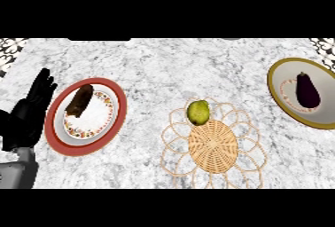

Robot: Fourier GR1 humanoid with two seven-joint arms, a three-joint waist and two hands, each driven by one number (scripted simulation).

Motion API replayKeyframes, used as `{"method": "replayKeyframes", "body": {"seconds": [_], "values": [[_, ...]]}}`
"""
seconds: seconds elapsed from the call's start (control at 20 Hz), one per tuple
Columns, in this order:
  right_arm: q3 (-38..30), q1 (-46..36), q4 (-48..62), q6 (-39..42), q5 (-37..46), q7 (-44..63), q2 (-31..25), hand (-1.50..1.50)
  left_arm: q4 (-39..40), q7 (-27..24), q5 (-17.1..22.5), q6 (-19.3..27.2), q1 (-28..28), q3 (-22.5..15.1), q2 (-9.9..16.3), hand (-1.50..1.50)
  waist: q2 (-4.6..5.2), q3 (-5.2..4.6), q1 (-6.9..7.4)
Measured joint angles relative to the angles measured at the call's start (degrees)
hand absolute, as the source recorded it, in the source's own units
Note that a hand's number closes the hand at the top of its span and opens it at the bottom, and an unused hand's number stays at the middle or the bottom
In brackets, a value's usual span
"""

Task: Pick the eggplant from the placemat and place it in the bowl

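Purple against cream, the dark, glossy eggplant (307, 91) lies lengthwise inside the olive-rimmed ceramic bowl (273, 91) at the far right of the grey-veined marble counter (163, 66), its stem end pointing away from you. The round woven wicker placemat (212, 146) at centre carries only a yellow-green fruit (199, 112), perhaps a pear, though the view is too coarse to say, perched on its far edge.

Judging by how things lie, your placing is done, and what remains is to leave it well. Keep both arms wide of the bowl so nothing nudges its rim or rolls the eggplant, which sits near the bowl's middle and looks settled. Leave the fruit on the placemat alone; it is no part of your job.

Your black left hand (29, 113) shows at the left edge, just beside the red-rimmed patterned plate (56, 133) that holds a brown oblong piece of food (79, 101). Its fingers stand straight and pointing up the view, released and grasping nothing, the grey forearm coming in from the lower left corner: a resting pose, well apart from bowl and placemat. Your right hand does not appear anywhere, so nothing can be said of its fingers
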Motion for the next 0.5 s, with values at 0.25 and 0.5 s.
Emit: {"method": "replayKeyframes", "body": {"seconds": [0.25, 0.5], "values": [[-2.99, 6.45, 3.15, 9.23, -3.36, -3.54, -4.92, -1.5, 2.17, -1.54, -0.31, -0.33, -0.2, 0.49, -0.29, 0.0, 0.08, 0.07, -0.21], [-4.74, 10.99, 4.53, 17.09, -6.12, -6.27, -7.42, -1.5, 1.25, -0.59, -0.39, -0.47, -0.49, 0.6, -0.48, 0.0, -0.03, 0.09, -0.08]]}}
